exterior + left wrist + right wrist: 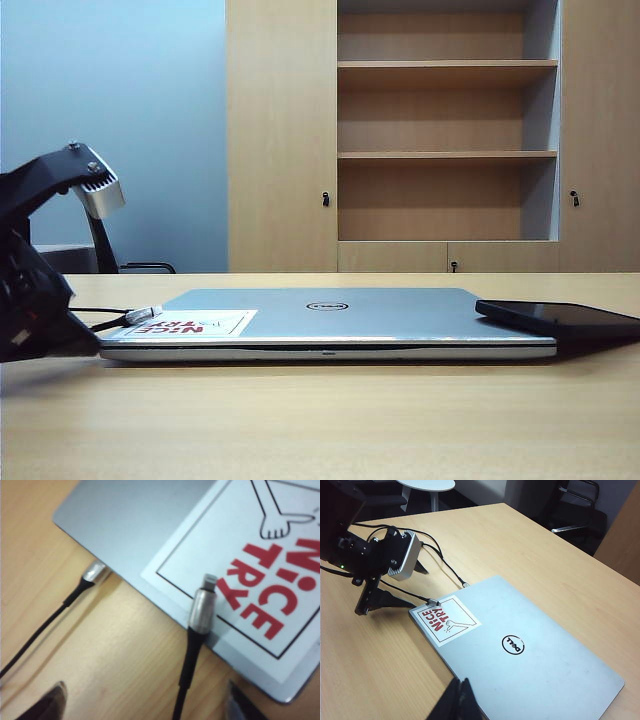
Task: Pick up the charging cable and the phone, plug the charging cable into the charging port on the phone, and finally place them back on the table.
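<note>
The charging cable's silvery plug [202,607] lies on the corner of the laptop's red-and-white sticker, and its black cord [185,690] runs back between my left fingers. My left gripper [145,711] is open and low over the table, straddling the cord without touching it. In the exterior view this gripper [50,330] is at the far left, just behind the plug [143,315]. The black phone [560,318] rests at the right, leaning on the laptop's edge. Its charging port does not show. My right gripper [462,700] is shut and empty, hovering over the laptop's edge.
A closed silver Dell laptop [330,318] fills the middle of the beige table [320,420]. A second silvery plug [95,572] on a black cord lies against the laptop's side. A wooden cabinet with shelves [445,155] stands behind the table.
</note>
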### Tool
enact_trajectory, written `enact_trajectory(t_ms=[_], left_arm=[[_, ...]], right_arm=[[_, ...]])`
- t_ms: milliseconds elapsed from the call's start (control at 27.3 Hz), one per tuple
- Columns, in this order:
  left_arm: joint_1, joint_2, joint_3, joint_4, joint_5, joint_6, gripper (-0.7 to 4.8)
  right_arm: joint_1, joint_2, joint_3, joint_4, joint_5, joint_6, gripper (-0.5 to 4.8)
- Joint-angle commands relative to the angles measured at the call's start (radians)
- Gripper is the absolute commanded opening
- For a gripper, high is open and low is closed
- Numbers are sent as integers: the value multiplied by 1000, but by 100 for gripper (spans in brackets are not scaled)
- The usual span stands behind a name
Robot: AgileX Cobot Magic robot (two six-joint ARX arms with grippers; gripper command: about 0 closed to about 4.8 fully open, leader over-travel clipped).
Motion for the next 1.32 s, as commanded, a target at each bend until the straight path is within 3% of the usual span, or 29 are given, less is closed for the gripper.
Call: enact_trajectory(t_ms=[37, 586, 1135, 1244, 1318], left_arm=[[0, 27, 1, 62, 3, 2, 408], [0, 105, 2, 172, 4, 3, 407], [0, 106, 2, 175, 4, 29, 403], [0, 106, 2, 175, 4, 27, 359], [-1, 106, 2, 174, 4, 25, 359]], right_arm=[[0, -4, 5, 24, 1, 1, -9], [0, -4, 5, 24, 19, 1, -8], [0, -4, 5, 24, 19, 1, -9], [0, -4, 5, 24, 19, 1, -8], [0, -4, 5, 24, 19, 1, -8]])
